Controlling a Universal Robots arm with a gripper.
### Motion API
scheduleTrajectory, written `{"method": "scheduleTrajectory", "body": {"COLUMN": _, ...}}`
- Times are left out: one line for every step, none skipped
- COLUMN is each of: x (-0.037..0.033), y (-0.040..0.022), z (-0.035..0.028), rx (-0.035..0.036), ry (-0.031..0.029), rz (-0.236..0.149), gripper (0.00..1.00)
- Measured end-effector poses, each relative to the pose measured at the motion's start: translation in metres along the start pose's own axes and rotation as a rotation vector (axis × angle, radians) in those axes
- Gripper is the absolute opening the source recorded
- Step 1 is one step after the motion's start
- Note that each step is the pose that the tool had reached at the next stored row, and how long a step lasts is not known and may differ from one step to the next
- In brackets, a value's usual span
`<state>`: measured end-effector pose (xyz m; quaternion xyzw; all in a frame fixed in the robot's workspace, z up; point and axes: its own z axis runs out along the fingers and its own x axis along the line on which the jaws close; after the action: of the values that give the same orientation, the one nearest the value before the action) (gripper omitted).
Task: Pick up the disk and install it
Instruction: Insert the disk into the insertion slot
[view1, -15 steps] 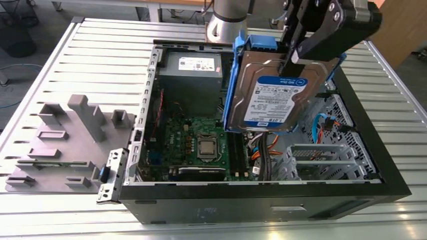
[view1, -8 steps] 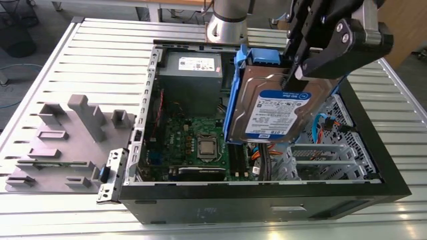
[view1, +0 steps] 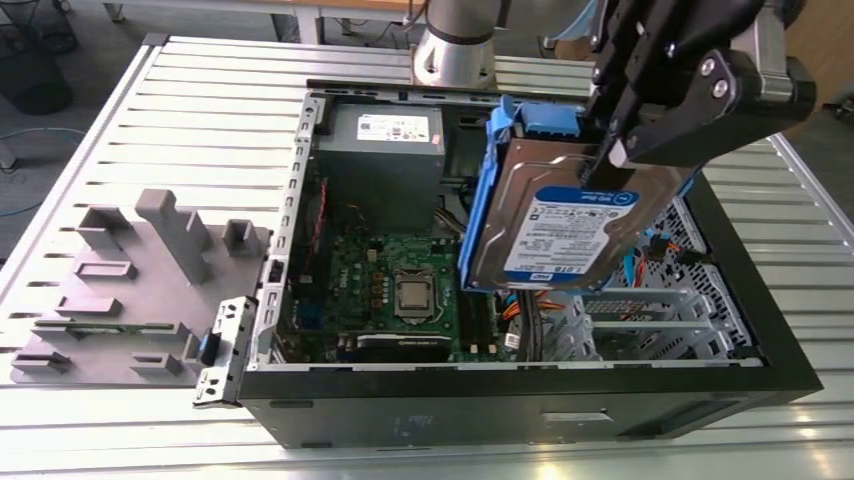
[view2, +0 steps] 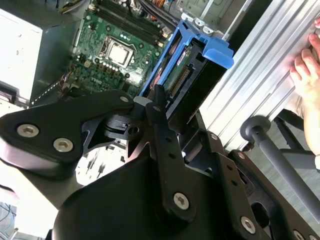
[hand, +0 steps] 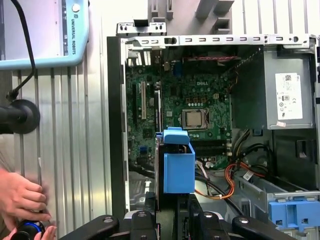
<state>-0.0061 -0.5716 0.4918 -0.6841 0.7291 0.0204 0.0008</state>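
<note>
Silver-grey and blue-bracketed, the flat rectangular hard drive (view1: 574, 225) hangs on edge from my black hand (view1: 603, 165), pinched tight at its upper rim; I hold it over the open black computer case (view1: 534, 410), high enough, I judge, to clear the walls and green motherboard (view1: 400, 290).

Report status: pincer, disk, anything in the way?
Pincer shut on the disk, held on edge above the open case. Not seated yet. Orange cables nearby; person's hand outside the case.
</note>
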Motion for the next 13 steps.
{"method": "scheduleTrajectory", "body": {"x": -0.0001, "y": -0.0028, "z": 0.0002, "rx": 0.0000, "ry": -0.0001, "rz": 0.000, "gripper": 0.35}}
{"method": "scheduleTrajectory", "body": {"x": -0.0002, "y": -0.0057, "z": 0.0003, "rx": 0.0000, "ry": -0.0001, "rz": 0.000, "gripper": 0.35}}
{"method": "scheduleTrajectory", "body": {"x": -0.0003, "y": -0.0086, "z": 0.0005, "rx": 0.0000, "ry": -0.0001, "rz": 0.000, "gripper": 0.35}}
{"method": "scheduleTrajectory", "body": {"x": -0.0004, "y": -0.0119, "z": 0.0006, "rx": 0.0000, "ry": -0.0001, "rz": 0.000, "gripper": 0.35}}
{"method": "scheduleTrajectory", "body": {"x": -0.0005, "y": -0.0150, "z": 0.0007, "rx": 0.0000, "ry": -0.0001, "rz": 0.000, "gripper": 0.35}}
{"method": "scheduleTrajectory", "body": {"x": -0.0006, "y": -0.0181, "z": 0.0009, "rx": -0.0001, "ry": -0.0001, "rz": 0.000, "gripper": 0.35}}
{"method": "scheduleTrajectory", "body": {"x": -0.0008, "y": -0.0212, "z": 0.0010, "rx": -0.0001, "ry": -0.0001, "rz": 0.000, "gripper": 0.35}}
{"method": "scheduleTrajectory", "body": {"x": -0.0010, "y": -0.0241, "z": 0.0010, "rx": -0.0001, "ry": -0.0001, "rz": 0.000, "gripper": 0.35}}
{"method": "scheduleTrajectory", "body": {"x": -0.0012, "y": -0.0269, "z": 0.0012, "rx": -0.0001, "ry": -0.0002, "rz": 0.000, "gripper": 0.35}}
{"method": "scheduleTrajectory", "body": {"x": -0.0014, "y": -0.0299, "z": 0.0012, "rx": -0.0001, "ry": -0.0001, "rz": 0.000, "gripper": 0.35}}
{"method": "scheduleTrajectory", "body": {"x": -0.0016, "y": -0.0331, "z": 0.0013, "rx": -0.0001, "ry": -0.0002, "rz": 0.000, "gripper": 0.35}}
{"method": "scheduleTrajectory", "body": {"x": -0.0018, "y": -0.0359, "z": 0.0014, "rx": -0.0001, "ry": -0.0002, "rz": 0.000, "gripper": 0.35}}
{"method": "scheduleTrajectory", "body": {"x": -0.0019, "y": -0.0382, "z": 0.0014, "rx": -0.0001, "ry": -0.0003, "rz": 0.000, "gripper": 0.35}}
